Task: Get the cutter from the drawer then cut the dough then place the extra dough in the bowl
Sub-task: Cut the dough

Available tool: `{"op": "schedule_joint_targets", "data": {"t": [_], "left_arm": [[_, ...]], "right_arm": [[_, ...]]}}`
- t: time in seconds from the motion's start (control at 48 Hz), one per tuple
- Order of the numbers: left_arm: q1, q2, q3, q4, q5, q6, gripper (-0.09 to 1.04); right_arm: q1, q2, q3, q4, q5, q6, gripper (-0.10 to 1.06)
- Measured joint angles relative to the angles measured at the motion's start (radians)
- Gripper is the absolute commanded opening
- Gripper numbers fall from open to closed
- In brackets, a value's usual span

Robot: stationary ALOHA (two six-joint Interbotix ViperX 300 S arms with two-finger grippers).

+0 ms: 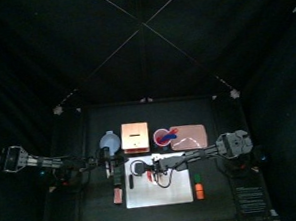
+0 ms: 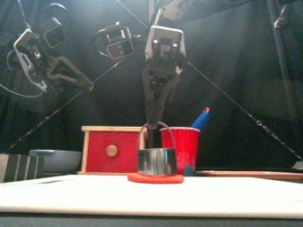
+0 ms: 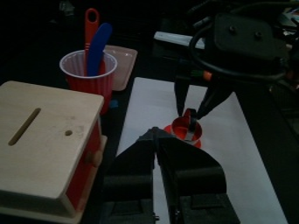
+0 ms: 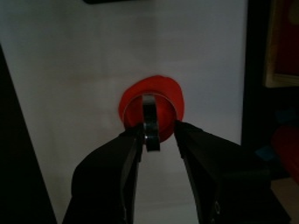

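Note:
A round metal cutter (image 2: 157, 161) stands on a flat red dough disc (image 2: 157, 178) on the white cutting board (image 2: 71, 195). My right gripper (image 2: 158, 126) comes down from above and is open around the cutter's wire handle. In the right wrist view the jaws (image 4: 152, 131) stand open on either side of the handle over the dough (image 4: 152, 98). The left gripper (image 3: 158, 136) hovers shut and empty over the board's left part, short of the cutter (image 3: 187, 127). The blue-grey bowl (image 2: 53, 160) sits at the left, beside the wooden box.
The wooden box (image 2: 112, 149) with its red drawer front stands behind the board. To its right is a red cup (image 2: 183, 149) holding a blue knife (image 2: 201, 118). A pink tray (image 3: 124, 56) lies beside the cup. A small orange-red thing (image 1: 197, 189) lies at the board's front right.

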Motion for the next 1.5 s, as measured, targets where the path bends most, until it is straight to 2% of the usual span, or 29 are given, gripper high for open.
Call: {"op": "schedule_joint_targets", "data": {"t": [0.062,0.146,0.271,0.396,0.521,0.583,0.667,0.792,0.979,1.375,1.5], "left_arm": [[-0.002,0.000,-0.008,0.000,0.000,0.000,0.41],[-0.002,0.003,-0.018,-0.002,0.000,0.000,0.41],[-0.003,0.015,-0.041,-0.005,0.000,-0.002,0.41],[-0.003,0.026,-0.061,-0.025,0.000,-0.002,0.41],[-0.002,0.037,-0.078,-0.044,0.000,-0.002,0.41],[-0.003,0.040,-0.087,-0.052,0.000,-0.002,0.41],[-0.003,0.051,-0.097,-0.064,0.000,0.000,0.41],[-0.003,0.071,-0.106,-0.074,0.000,-0.002,0.41],[-0.002,0.087,-0.107,-0.078,0.000,-0.002,0.41],[0.003,0.089,-0.117,-0.078,0.000,0.002,0.41],[0.003,0.089,-0.117,-0.078,0.000,0.002,0.41]], "right_arm": [[0.006,-0.044,0.040,0.011,-0.048,0.009,0.74],[0.014,-0.130,0.140,0.018,-0.176,0.009,0.74],[0.012,-0.278,0.351,0.058,-0.529,0.009,0.74],[0.011,-0.377,0.543,0.078,-0.813,0.009,0.74],[0.003,-0.422,0.675,0.087,-1.026,0.009,0.76],[-0.015,-0.428,0.727,0.104,-1.112,-0.002,0.75],[-0.037,-0.430,0.755,0.086,-1.146,-0.012,0.75],[-0.040,-0.431,0.756,-0.006,-1.190,0.003,0.76],[-0.041,-0.431,0.764,0.038,-1.236,0.005,0.82],[-0.041,-0.430,0.776,0.029,-1.281,-0.006,0.85],[-0.049,-0.430,0.782,0.023,-1.289,-0.011,0.80]]}}
